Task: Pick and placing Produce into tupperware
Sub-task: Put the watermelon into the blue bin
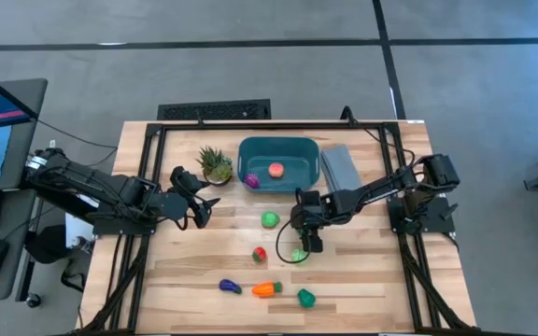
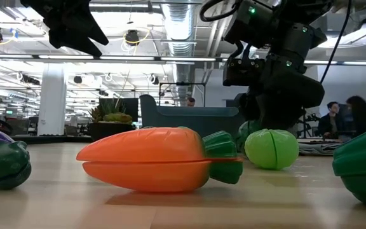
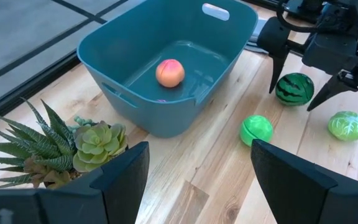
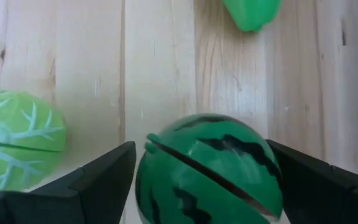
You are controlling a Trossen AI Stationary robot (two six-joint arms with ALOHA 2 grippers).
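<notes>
The teal tupperware (image 1: 292,147) stands at the table's far middle and holds a pink peach (image 3: 169,73) and a magenta piece (image 1: 251,180). My right gripper (image 1: 302,240) is open and low over the striped watermelon (image 4: 207,171), which rests on the table with one finger on each side of it; it also shows in the left wrist view (image 3: 294,88). A pale green cabbage (image 4: 11,140) lies right beside it. A green ball (image 1: 269,219), strawberry (image 1: 260,254), eggplant (image 1: 229,287), carrot (image 1: 266,289) and a green piece (image 1: 305,298) lie on the wood. My left gripper (image 1: 197,203) is open and empty near the potted plant. My right gripper's fingers (image 4: 107,174) come down from above and stand close against both sides of the watermelon, which sits on the table. I cannot tell whether they touch it.
A spiky potted plant (image 1: 216,165) stands just left of the tub and a flat grey ribbed slab (image 1: 341,168) just right of it. Black frame rails (image 1: 148,177) run along both table sides. People sit in the room beyond the table (image 2: 335,117).
</notes>
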